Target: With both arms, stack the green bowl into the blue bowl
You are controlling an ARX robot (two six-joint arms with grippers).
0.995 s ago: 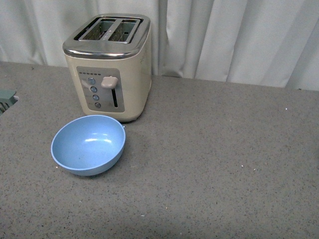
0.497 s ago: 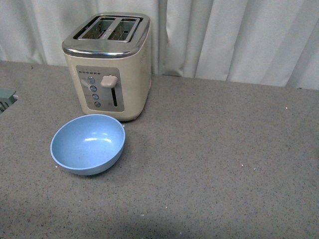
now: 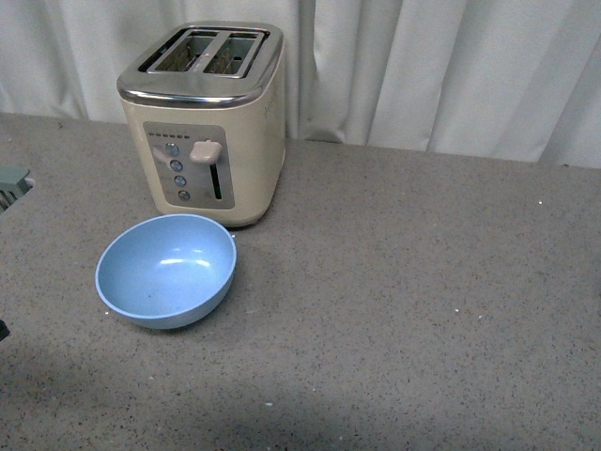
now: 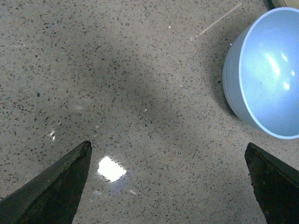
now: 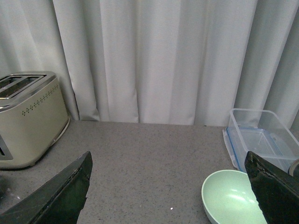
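Closing off-centre on the green bowl (image 5: pixel 231 198), just beside a clear container (image 5: pixel 261 135), the wide-spread right jaws could have shoved it against that box, while the blue bowl (image 3: pixel 166 271) sat before the toaster (image 3: pixel 202 122) near the equally wide left jaws.

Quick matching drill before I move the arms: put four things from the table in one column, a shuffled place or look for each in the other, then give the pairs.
Things
1. blue bowl
2. green bowl
3. toaster
4. clear box

Place or look
a. beside the clear box
b. see-through with blue trim
c. directly in front of the toaster
d. cream with a shiny top, lever up

Pairs: 1-c, 2-a, 3-d, 4-b
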